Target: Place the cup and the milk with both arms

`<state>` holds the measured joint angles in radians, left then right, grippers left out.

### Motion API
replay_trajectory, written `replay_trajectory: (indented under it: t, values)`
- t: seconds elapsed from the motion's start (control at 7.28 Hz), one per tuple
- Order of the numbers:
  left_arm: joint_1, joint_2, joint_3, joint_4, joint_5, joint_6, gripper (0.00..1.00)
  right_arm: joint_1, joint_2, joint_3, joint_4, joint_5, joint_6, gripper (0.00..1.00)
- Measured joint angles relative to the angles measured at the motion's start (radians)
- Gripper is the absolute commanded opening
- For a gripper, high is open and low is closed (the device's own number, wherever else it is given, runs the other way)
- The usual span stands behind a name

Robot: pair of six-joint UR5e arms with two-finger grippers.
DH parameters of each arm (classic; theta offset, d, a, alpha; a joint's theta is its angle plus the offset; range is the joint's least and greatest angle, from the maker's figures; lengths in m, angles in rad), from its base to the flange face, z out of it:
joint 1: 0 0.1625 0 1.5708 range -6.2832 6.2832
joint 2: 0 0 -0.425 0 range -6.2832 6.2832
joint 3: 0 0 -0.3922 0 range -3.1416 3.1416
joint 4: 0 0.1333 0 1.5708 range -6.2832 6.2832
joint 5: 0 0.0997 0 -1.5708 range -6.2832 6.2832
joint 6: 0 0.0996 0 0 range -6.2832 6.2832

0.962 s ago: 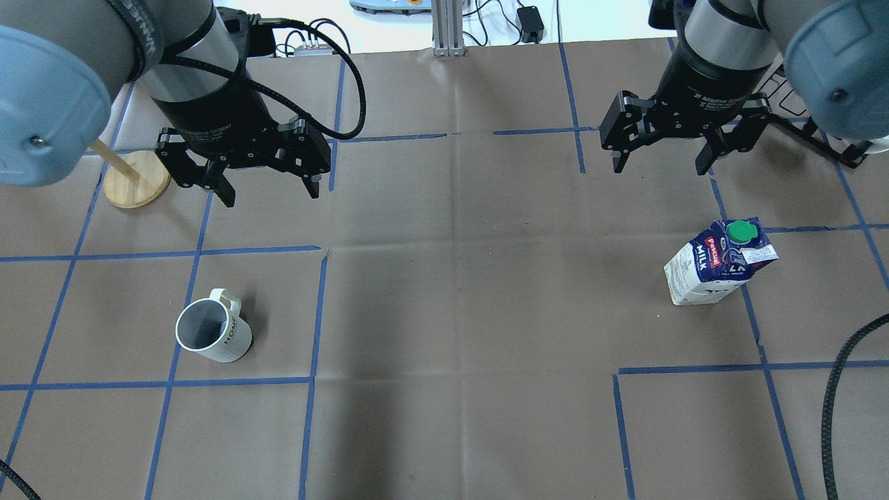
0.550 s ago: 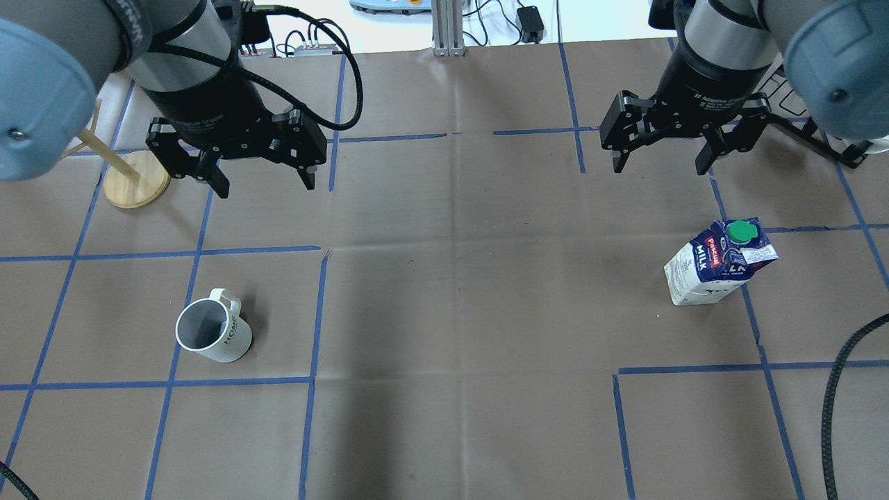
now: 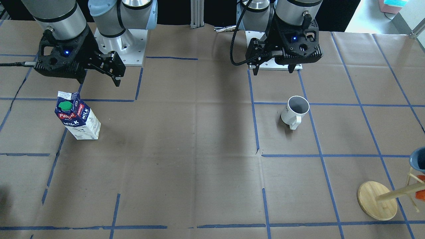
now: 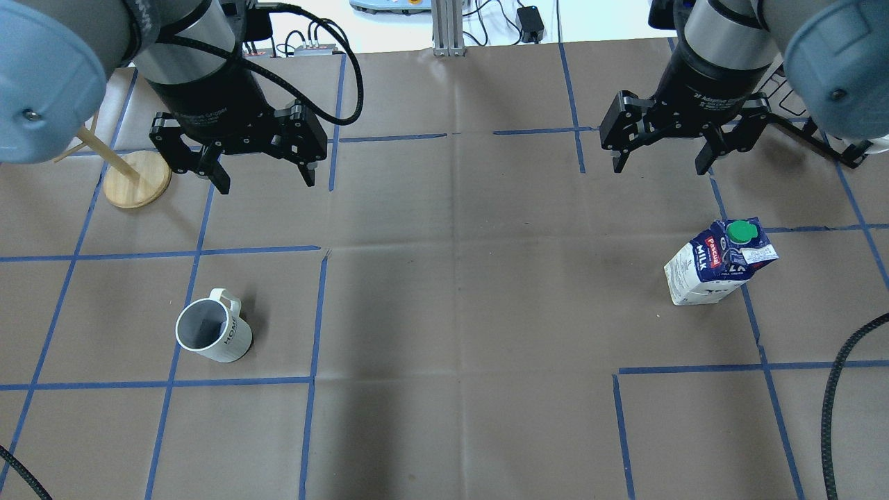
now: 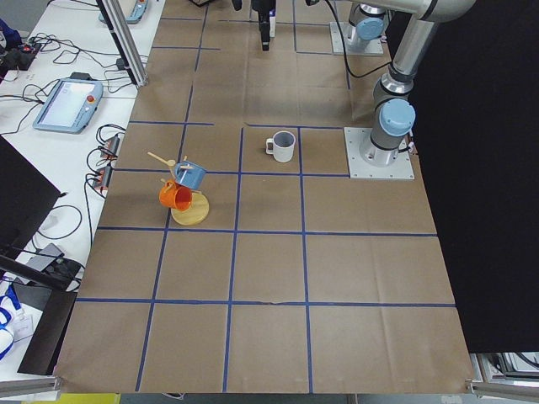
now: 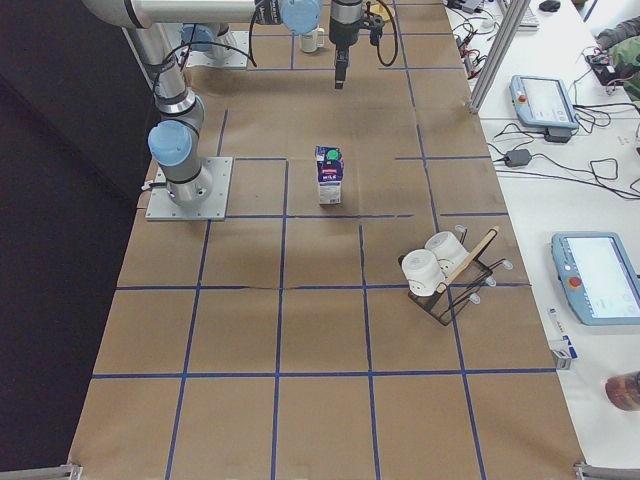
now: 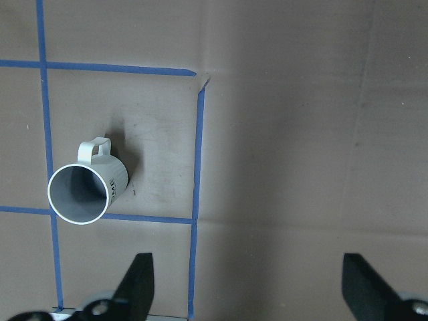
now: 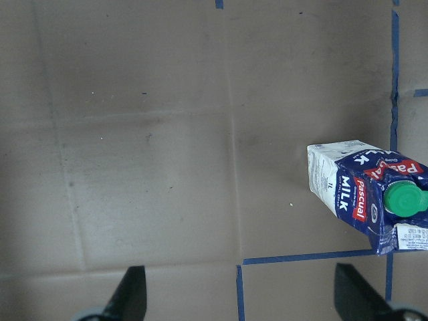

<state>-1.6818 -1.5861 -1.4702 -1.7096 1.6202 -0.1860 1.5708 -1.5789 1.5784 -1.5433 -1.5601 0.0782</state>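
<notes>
We are holding our left black two-finger gripper [image 4: 265,177] spread wide above the far left of the brown paper-covered table [image 4: 458,292]. The white ceramic mug with a dark grey inside [image 4: 212,335] is standing upright nearer, well apart from it. Our right black two-finger gripper [image 4: 660,167] is hanging spread too, far right; the tall navy-and-white milk carton [image 4: 712,267] is standing nearer, untouched.

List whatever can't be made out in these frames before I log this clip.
- Cup: in the front-facing view its lettering is mostly turned away from the camera.
- Milk: the print on its white side is too small in every view.
- Wooden stand: in the overhead view the left arm hides its upper part.
- Left gripper, right gripper: each wrist view's bottom edge cuts off all but the finger ends.
</notes>
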Motion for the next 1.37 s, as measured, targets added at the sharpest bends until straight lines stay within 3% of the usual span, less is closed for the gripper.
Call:
replay_trajectory:
  t: [0.27, 0.69, 0.96, 1.37]
  values:
    - [0.007, -0.013, -0.016, 0.007, 0.009, 0.016, 1.00, 0.000, 0.000, 0.000, 0.000, 0.000, 0.000, 1.00]
    - [0.137, 0.013, -0.144, 0.052, 0.007, 0.255, 1.00, 0.000, 0.001, 0.000, -0.001, 0.000, 0.000, 1.00]
    - [0.289, 0.089, -0.318, 0.148, 0.007, 0.465, 1.00, -0.013, 0.004, -0.002, -0.011, 0.002, -0.017, 1.00]
    - [0.503, 0.159, -0.609, 0.409, -0.001, 0.664, 1.00, -0.056, 0.008, -0.003, -0.021, 0.006, -0.052, 1.00]
